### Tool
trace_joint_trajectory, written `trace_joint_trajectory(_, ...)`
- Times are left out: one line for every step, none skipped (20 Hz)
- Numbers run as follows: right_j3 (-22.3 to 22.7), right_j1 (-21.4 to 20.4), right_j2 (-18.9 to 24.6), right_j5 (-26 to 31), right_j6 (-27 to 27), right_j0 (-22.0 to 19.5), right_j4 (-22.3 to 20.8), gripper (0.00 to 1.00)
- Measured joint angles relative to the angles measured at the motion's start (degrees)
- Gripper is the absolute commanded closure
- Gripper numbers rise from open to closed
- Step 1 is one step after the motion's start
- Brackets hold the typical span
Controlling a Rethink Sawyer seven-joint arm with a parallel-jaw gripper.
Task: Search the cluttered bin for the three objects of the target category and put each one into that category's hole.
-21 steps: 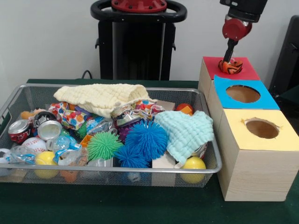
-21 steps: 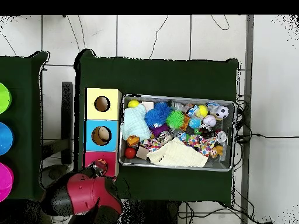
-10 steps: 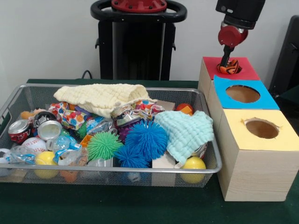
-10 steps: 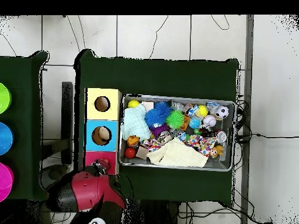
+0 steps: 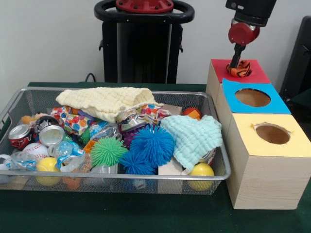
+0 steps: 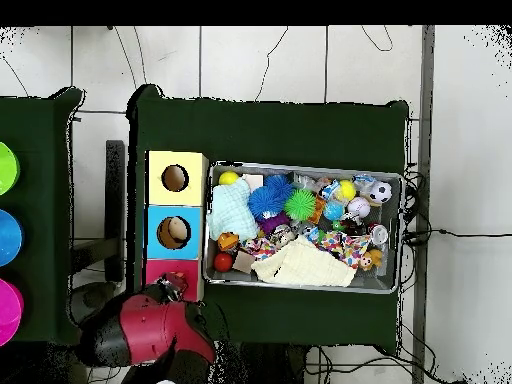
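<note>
The red and black arm (image 5: 248, 19) is seen reaching down from above at the right. Its gripper (image 5: 237, 62) is pointed downward; the finger position cannot be made out.

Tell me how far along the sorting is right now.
Done: one object shows inside the blue-topped box's hole, though by whom is unclear. In hand: the gripper holds the orange-and-black striped soft toy at the red-topped box's hole, not yet dropped in. Left: the wire mesh bin is full of clutter; which items count as targets is unclear.

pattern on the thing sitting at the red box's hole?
Orange with black stripes, tiger-like; the striped item rests at the red box hole. Clearest in the front view.
</note>
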Motion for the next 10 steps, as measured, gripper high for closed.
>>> trace_joint_trajectory(0.0, -0.7, 0.0, 0.7, 0.0, 0.0, 0.0, 1.00)
trace_joint_trajectory(0.0, -1.3, 0.0, 1.2, 0.0, 0.0, 0.0, 1.00)
trace_joint_trajectory(0.0, -2.2, 0.0, 2.1, 0.0, -0.1, 0.0, 1.00)
trace_joint_trajectory(0.0, -3.0, 0.0, 3.2, 0.0, -0.1, 0.0, 1.00)
trace_joint_trajectory(0.0, -3.8, 0.0, 4.3, 0.0, -0.2, 0.0, 1.00)
trace_joint_trajectory(0.0, -4.7, 0.0, 5.5, 0.0, -0.2, 0.0, 1.00)
trace_joint_trajectory(0.0, -5.6, 0.0, 6.9, 0.0, -0.2, 0.0, 1.00)
trace_joint_trajectory(0.0, -6.1, 0.0, 7.9, 0.0, -0.2, 0.0, 1.00)
trace_joint_trajectory(0.0, -6.9, 0.0, 9.1, 0.0, -0.2, 0.0, 1.00)
trace_joint_trajectory(0.0, -7.2, 0.0, 9.5, 0.0, -0.2, 0.0, 1.00)
